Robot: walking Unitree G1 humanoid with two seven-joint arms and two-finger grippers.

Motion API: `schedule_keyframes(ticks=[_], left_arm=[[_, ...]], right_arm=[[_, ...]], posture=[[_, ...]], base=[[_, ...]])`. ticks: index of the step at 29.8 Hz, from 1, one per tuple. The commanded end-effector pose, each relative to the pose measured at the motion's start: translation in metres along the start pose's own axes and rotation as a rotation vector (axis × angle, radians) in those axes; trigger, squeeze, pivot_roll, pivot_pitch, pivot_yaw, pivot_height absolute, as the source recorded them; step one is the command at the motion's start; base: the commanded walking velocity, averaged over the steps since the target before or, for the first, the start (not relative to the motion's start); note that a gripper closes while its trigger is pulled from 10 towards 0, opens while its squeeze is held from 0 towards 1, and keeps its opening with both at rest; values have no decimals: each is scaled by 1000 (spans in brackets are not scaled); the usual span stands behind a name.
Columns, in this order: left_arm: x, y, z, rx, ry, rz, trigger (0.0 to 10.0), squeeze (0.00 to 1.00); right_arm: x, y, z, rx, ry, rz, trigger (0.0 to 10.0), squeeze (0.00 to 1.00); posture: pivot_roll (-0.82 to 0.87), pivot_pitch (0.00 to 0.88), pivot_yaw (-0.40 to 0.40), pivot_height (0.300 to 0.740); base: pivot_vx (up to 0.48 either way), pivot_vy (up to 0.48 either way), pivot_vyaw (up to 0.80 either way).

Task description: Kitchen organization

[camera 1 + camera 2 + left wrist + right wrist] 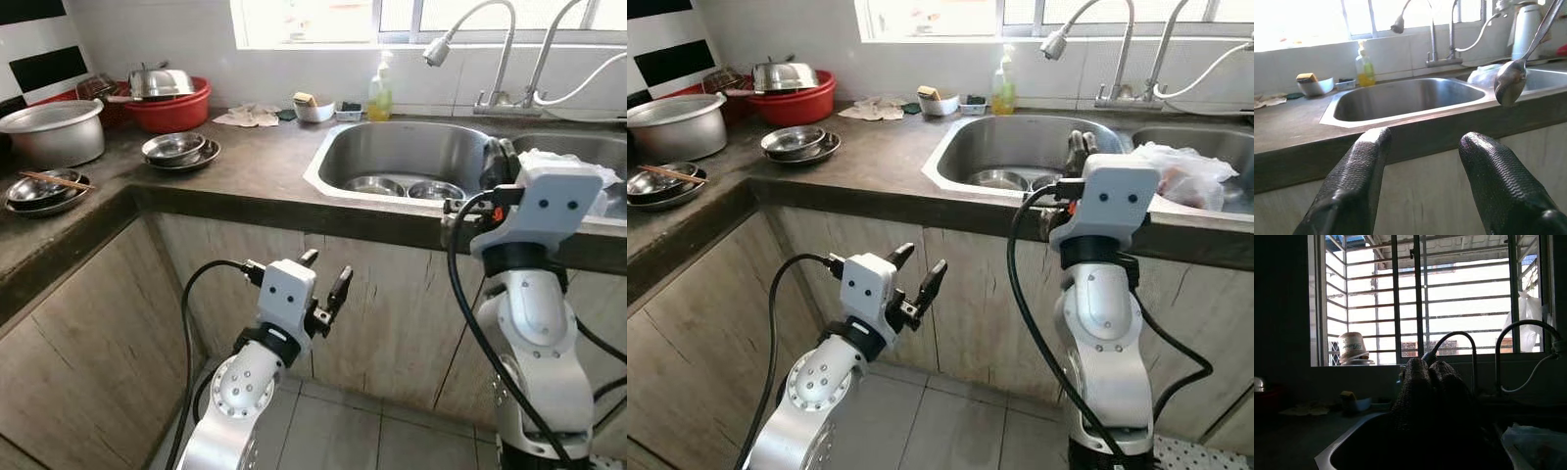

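My right gripper (500,162) is raised over the front rim of the steel sink (323,162), with its fingers (1430,382) pressed together. A metal spoon (1511,83) hangs bowl-down in front of the sink edge, its handle slanting up toward that gripper, which appears shut on it. Two steel bowls (377,184) lie in the left basin. My left gripper (325,276) is open and empty, low in front of the cabinet doors below the counter.
A crumpled plastic bag (1181,171) fills the right basin. On the counter are stacked steel bowls (176,149), a big pot (54,132), a red basin (171,108), plates with chopsticks (44,188) and dish soap (380,93). Faucets (490,49) arch over the sink.
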State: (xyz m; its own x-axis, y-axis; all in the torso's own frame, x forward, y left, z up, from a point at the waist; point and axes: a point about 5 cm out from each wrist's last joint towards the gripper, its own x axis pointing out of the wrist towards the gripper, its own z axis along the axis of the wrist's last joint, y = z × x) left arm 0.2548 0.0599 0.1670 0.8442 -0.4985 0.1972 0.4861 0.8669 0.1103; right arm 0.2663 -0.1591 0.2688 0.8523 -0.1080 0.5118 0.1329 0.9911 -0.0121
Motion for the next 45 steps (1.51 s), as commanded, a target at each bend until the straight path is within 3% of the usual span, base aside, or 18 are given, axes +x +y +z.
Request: schedule_keyframes(ticks=[1, 26, 37, 45], left_arm=[[1, 2, 5, 19, -21, 5, 10000, 0], [1, 2, 3, 16, -17, 0, 10000, 0], [1, 2, 2, 14, -18, 3, 10000, 0], [2, 1, 2, 12, -24, -1, 10000, 0]], right_arm=[[2, 5, 2, 10, -12, 11, 10000, 0], [3, 3, 0, 11, -3, 4, 10000, 0], [6, 12, -1, 12, 0, 62, 10000, 0], [17, 14, -15, -46, 58, 113, 10000, 0]], posture=[[-2, 0, 6, 740], [-4, 0, 7, 740], [-5, 0, 0, 740], [-10, 0, 0, 740]], base=[[364, 0, 0], [362, 0, -64], [351, 0, 0], [332, 0, 0]])
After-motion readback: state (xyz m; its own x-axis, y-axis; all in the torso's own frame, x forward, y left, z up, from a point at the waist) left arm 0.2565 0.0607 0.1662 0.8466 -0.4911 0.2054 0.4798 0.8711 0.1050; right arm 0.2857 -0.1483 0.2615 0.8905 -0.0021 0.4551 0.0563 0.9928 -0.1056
